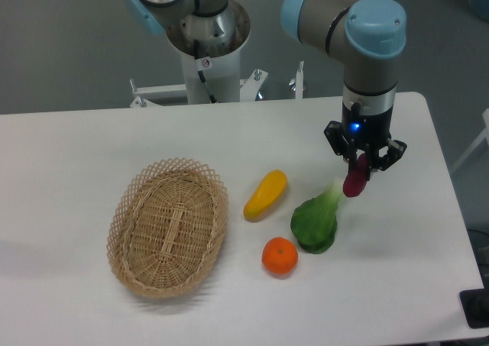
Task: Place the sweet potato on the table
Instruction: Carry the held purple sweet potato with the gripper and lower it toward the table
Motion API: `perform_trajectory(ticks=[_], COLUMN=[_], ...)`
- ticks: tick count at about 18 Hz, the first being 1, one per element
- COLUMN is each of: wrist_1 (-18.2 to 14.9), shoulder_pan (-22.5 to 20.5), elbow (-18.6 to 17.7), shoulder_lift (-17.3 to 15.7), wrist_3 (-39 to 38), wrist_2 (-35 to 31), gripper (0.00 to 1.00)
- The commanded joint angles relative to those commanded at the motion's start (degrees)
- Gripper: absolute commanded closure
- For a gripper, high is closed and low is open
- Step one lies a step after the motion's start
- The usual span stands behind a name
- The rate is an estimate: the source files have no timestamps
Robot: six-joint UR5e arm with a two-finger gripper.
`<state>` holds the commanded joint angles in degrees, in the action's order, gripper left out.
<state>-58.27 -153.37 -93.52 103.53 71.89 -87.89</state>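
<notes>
The sweet potato [354, 182] is a small dark magenta tuber hanging from my gripper [361, 165], held above the white table [69, 155] at its right side. The gripper is shut on its upper end, and only the lower end shows below the fingers. It hangs just right of the pale stem of a green leafy vegetable [315, 221] and is not resting on the table.
An oval wicker basket [169, 226] stands at the left centre, with nothing in it. A yellow squash [265, 194] lies between basket and greens. A round orange [280, 256] sits in front of them. The table's right edge [451, 201] is close to the gripper.
</notes>
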Motion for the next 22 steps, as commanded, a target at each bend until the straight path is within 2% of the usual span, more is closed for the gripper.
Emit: perform_trajectory(ticks=[5, 12, 19, 22], wrist_1=[-0.1, -0.2, 0.1, 0.3], shoulder_pan=[-0.1, -1.8, -6.7, -9.4], elbow=[0.1, -1.9, -5.2, -5.4], shoulder_lift=[-0.1, -1.8, -2.2, -2.1], wrist_3=[0.0, 3.6, 13.3, 17.9], wrist_2=[-0.2, -0.2, 0.1, -0.3], gripper=[0.76, 0.76, 0.76, 0.76])
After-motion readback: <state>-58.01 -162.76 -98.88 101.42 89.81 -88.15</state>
